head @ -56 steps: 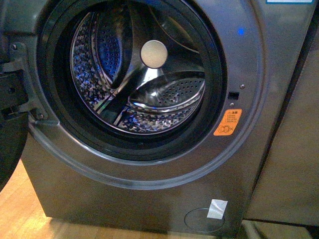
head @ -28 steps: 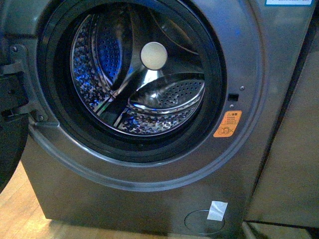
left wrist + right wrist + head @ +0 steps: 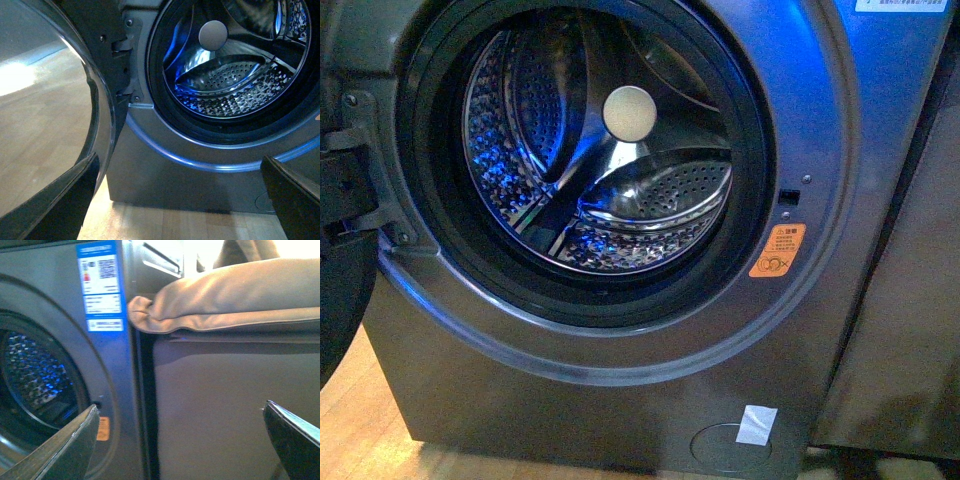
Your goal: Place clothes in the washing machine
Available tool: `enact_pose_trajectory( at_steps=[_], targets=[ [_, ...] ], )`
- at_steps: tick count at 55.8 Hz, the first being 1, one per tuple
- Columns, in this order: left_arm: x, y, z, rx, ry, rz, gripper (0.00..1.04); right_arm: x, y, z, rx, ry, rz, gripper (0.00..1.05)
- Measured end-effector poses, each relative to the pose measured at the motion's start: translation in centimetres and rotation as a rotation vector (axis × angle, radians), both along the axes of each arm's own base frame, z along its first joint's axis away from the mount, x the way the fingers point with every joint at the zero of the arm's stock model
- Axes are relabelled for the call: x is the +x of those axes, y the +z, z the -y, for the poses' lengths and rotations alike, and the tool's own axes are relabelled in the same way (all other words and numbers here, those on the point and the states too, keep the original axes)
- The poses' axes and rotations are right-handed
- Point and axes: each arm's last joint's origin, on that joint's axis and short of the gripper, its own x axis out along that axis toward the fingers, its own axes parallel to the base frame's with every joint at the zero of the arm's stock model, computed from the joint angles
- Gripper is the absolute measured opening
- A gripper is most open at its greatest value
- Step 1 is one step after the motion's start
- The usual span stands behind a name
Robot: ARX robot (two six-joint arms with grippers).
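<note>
The washing machine (image 3: 820,150) fills the front view, dark grey, with its porthole open. Its perforated steel drum (image 3: 660,200) is lit blue, and I see no cloth in the part that shows. An orange sticker (image 3: 777,250) sits right of the black seal. The dark navy clothes are out of view in every frame. My left gripper (image 3: 177,200) is open and empty, low in front of the machine's base, below the drum (image 3: 230,90). My right gripper (image 3: 177,440) is open and empty, facing the seam between the machine (image 3: 60,340) and the cabinet. Neither gripper shows in the front view.
The open door (image 3: 55,100) stands at the machine's left on its hinge (image 3: 345,190). A grey-brown cabinet panel (image 3: 225,405) adjoins the machine's right side, with a beige cushion (image 3: 235,295) on top. The wooden floor (image 3: 360,430) lies below.
The blue glow on the machine's front panel and drum has grown stronger. The front view has shifted very slightly. No arm or cloth has come into the front view.
</note>
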Motion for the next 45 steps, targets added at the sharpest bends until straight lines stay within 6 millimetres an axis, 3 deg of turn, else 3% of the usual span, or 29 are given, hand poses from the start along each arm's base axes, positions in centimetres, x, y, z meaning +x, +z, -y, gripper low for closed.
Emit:
enact_pose_trajectory(
  at_steps=[6, 11, 16, 22, 29, 33, 34, 45],
  targets=[
    [0.0, 0.0, 0.0, 0.0, 0.0, 0.0, 0.98, 1.9, 0.7, 3.6, 0.027, -0.077, -0.034, 0.97],
    [0.0, 0.0, 0.0, 0.0, 0.0, 0.0, 0.98, 4.5, 0.7, 8.2, 0.09, -0.183, -0.149, 0.97],
    [0.0, 0.0, 0.0, 0.0, 0.0, 0.0, 0.98, 6.6, -0.3, 12.4, 0.141, -0.3, -0.304, 0.97],
    [0.0, 0.0, 0.0, 0.0, 0.0, 0.0, 0.98, 8.1, -2.0, 15.9, 0.169, -0.363, -0.485, 0.97],
    [0.0, 0.0, 0.0, 0.0, 0.0, 0.0, 0.98, 8.8, -6.1, 18.3, 0.171, -0.373, -0.734, 0.97],
    [0.0, 0.0, 0.0, 0.0, 0.0, 0.0, 0.98, 8.8, -9.1, 19.0, 0.136, -0.379, -0.842, 0.97],
    [0.0, 0.0, 0.0, 0.0, 0.0, 0.0, 0.98, 8.8, -10.7, 19.4, 0.116, -0.382, -0.888, 0.97],
    [0.0, 0.0, 0.0, 0.0, 0.0, 0.0, 0.98, 9.1, -17.2, 22.3, 0.096, -0.42, -1.038, 0.97]
  ],
)
